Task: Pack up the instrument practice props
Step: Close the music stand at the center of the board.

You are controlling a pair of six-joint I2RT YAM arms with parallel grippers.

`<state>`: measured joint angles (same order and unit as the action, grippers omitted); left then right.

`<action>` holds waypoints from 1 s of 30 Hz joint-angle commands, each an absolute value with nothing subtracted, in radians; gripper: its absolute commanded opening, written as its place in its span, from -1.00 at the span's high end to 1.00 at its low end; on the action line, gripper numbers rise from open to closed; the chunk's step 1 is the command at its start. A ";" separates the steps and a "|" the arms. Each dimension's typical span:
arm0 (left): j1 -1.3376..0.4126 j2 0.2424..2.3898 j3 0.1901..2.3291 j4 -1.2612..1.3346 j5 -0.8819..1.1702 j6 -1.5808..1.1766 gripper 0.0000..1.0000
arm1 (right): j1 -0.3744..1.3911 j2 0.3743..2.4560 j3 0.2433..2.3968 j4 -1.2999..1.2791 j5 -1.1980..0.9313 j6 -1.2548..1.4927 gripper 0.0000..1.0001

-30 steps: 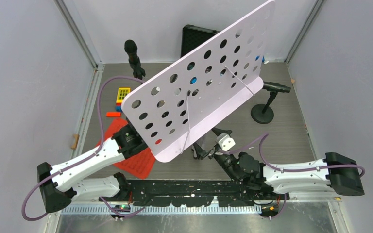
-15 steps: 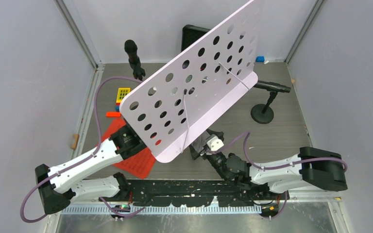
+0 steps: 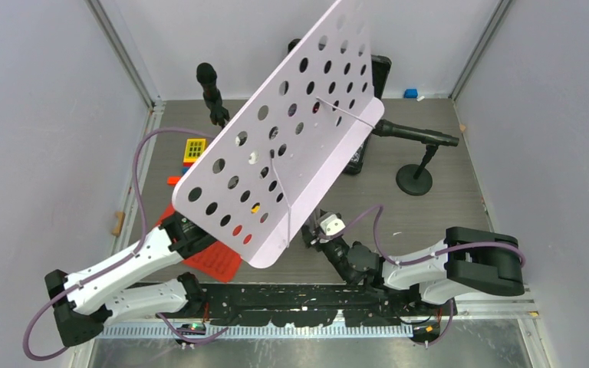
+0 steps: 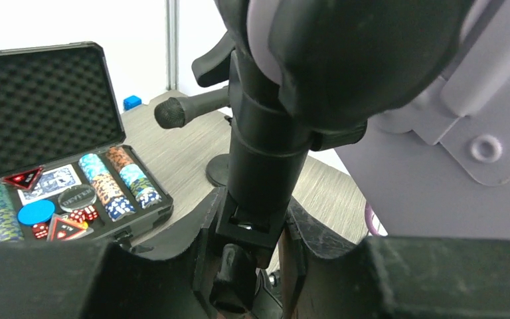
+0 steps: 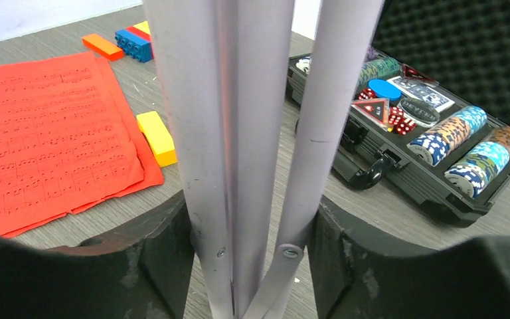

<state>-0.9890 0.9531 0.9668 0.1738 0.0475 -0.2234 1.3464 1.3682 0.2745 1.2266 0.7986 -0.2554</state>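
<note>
White perforated rack (image 3: 326,157); red pages (image 3: 218,261)

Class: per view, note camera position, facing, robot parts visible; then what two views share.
Top external: overhead, behind bases, looking down; left arm, right arm, music rack.
Left wrist: faces the black post clamped in the left pincer.
Right wrist: faces silver legs inside the right pincer.
Shared: both wrist views show the poker chip case.

Grey table (image 3: 445,222) — red pages (image 5: 46,133), chip case (image 4: 40,106) (open), blocks (image 3: 194,148), microphones (image 3: 416,136)
</note>
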 commanded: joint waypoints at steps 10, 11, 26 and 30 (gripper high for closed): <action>-0.989 0.788 0.874 0.242 -0.091 -0.293 1.00 | 1.342 1.197 0.369 1.014 0.697 -0.234 0.96; -0.989 0.780 0.870 0.240 -0.101 -0.293 1.00 | 1.342 1.186 0.382 0.961 0.699 -0.229 0.99; -0.989 0.602 0.834 0.163 -0.364 -0.274 1.00 | 1.342 0.947 0.722 0.388 0.592 -0.184 1.00; -0.989 0.587 0.839 0.139 -0.397 -0.280 1.00 | 1.342 0.926 0.783 0.311 0.525 -0.183 1.00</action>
<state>-0.9939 0.6060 0.8276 0.1242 -0.2897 -0.3180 1.3434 1.0050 0.6373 0.2016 0.5686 -0.2134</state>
